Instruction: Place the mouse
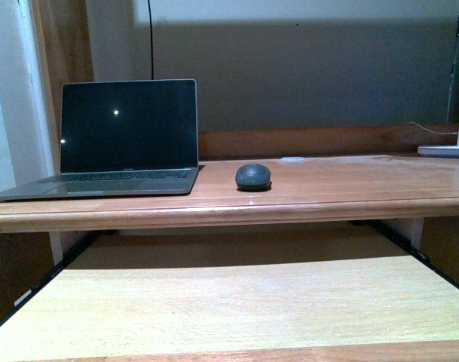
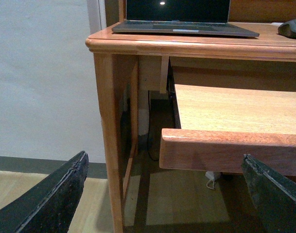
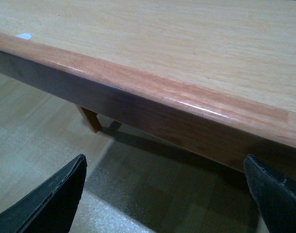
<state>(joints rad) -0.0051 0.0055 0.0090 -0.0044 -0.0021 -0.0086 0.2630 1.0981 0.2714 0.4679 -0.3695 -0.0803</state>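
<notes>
The mouse (image 1: 253, 176), small, dark grey and dome-shaped, rests on the wooden desk top (image 1: 327, 188) just right of the laptop. In the left wrist view the mouse (image 2: 292, 28) shows at the right edge of the picture. My left gripper (image 2: 167, 194) is open and empty, low down in front of the desk's leg and the pulled-out shelf (image 2: 235, 150). Below the front edge of the pale shelf (image 3: 152, 82), my right gripper (image 3: 165, 199) hangs open over the floor with nothing between its fingers. Neither arm appears in the front view.
An open laptop (image 1: 123, 139) with a dark screen stands on the desk's left part. A pull-out shelf (image 1: 229, 302) extends toward me below the desk top. A white object (image 1: 444, 151) with a cable lies at the far right. A wall is behind.
</notes>
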